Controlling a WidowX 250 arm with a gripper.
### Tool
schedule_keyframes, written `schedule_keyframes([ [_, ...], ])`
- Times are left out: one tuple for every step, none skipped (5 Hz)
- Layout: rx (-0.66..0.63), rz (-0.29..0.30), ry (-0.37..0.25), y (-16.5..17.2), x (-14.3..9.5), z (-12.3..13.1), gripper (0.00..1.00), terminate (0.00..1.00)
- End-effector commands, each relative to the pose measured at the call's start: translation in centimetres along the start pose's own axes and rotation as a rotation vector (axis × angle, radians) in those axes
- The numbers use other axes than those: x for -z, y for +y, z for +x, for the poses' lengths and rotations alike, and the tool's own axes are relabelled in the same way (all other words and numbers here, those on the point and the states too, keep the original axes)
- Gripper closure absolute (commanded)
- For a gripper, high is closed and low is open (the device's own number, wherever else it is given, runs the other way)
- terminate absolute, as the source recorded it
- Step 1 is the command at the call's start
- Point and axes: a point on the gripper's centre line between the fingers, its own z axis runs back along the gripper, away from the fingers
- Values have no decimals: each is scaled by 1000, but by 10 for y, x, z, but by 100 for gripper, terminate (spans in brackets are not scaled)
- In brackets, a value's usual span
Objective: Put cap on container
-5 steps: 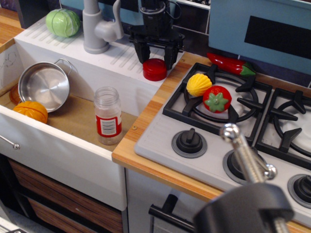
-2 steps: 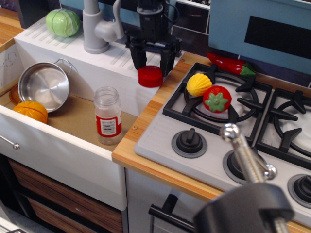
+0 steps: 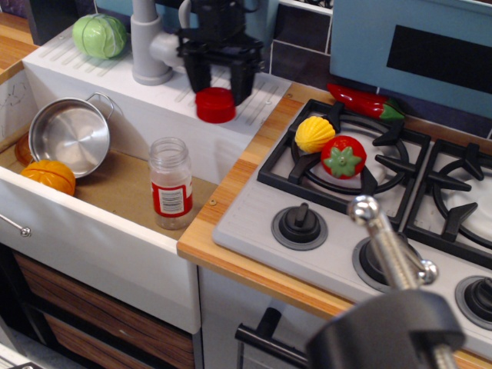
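The cap (image 3: 215,105) is a small flat round red lid, held between my gripper's fingers above the white ledge behind the sink. My gripper (image 3: 217,92) is black, points down and is shut on the cap, close to the right of the faucet. The container (image 3: 171,183) is a clear jar with a red and white label. It stands upright in the sink with its mouth open, in front of the cap and to its left, and lower.
A steel pot (image 3: 69,137) and an orange pumpkin (image 3: 48,175) lie in the sink at left. A grey faucet (image 3: 150,42) and a green cabbage (image 3: 100,35) sit on the back ledge. The stove (image 3: 254,207) at right holds a tomato (image 3: 343,156), a yellow toy (image 3: 315,134) and a red pepper (image 3: 365,101).
My gripper has moved left along the ledge with the cap in it, from near the stove corner towards the faucet. The jar has not moved.
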Motion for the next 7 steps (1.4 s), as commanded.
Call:
schedule_keyframes([
  [71,66,-71,24,-33,-15,100,0],
  [67,66,-62,24,-34,-22,100,0],
  [73,80,-41,24,-30,-31,100,0],
  [69,75,-33,20,-24,-38,100,0],
  [68,77,-32,18,-20,-41,100,0],
  [60,74,-34,16,-14,-42,100,0],
  [48,72,-44,14,-4,-38,100,0],
])
